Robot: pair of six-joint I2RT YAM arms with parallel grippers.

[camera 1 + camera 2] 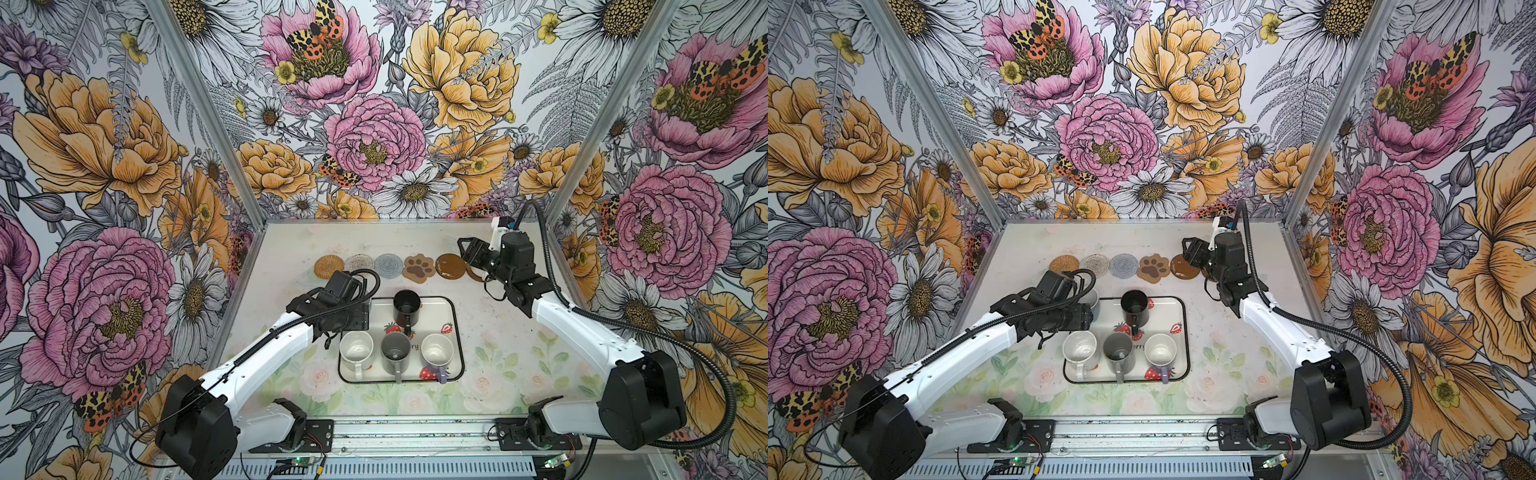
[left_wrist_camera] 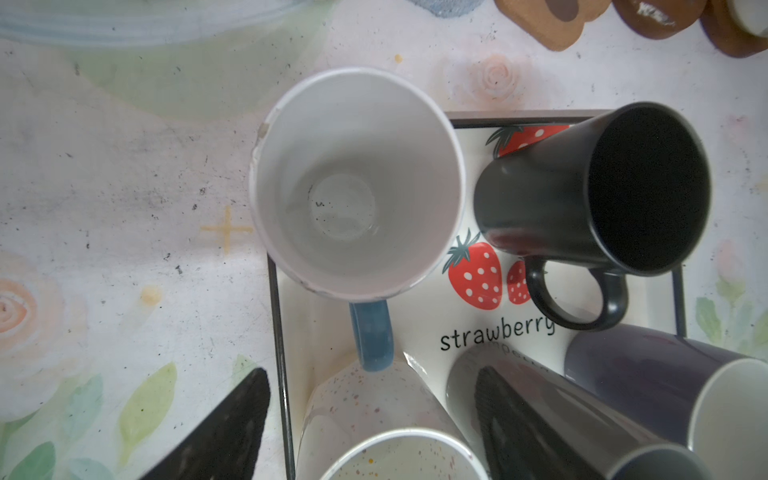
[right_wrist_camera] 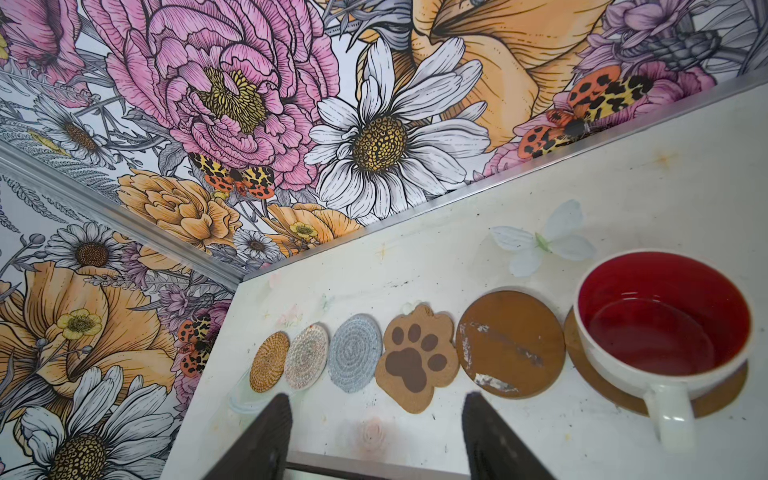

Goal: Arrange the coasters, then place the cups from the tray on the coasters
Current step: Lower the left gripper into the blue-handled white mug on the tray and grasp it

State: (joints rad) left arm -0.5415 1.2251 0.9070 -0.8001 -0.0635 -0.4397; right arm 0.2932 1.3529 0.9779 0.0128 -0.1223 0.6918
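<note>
Closest to the lens in the left wrist view are the 2 fingers (image 2: 232, 428) of the left gripper (image 2: 370, 374). They're spread wide with nothing clamped, hanging right above the light blue mug (image 2: 357, 183). That mug stands upright at the far left corner of the tray (image 2: 278, 332), handle pointing at the white mug (image 2: 374, 415) (speckled inside, btw). Next to it along the tray's far edge is the black mug (image 1: 406, 307). The near row in both top views goes white mug, grey mug (image 1: 395, 352), lavender mug (image 1: 437, 351), so 5 cups are on the tray.

Along the back of the table (image 1: 498, 332) all 6 coasters lie in 1 row:
- rattan coaster (image 1: 328, 266)
- whitish woven coaster (image 1: 359, 263)
- grey-blue coaster (image 1: 388, 264)
- paw coaster (image 1: 419, 268)
- brown disc (image 1: 451, 266)
- 2nd brown disc (image 3: 715, 399)

The red-inside mug (image 3: 665, 316) stands upright on the 2nd brown disc. The right gripper (image 3: 376, 397) hovers above the table near the brown discs, jaws apart, holding nothing.
</note>
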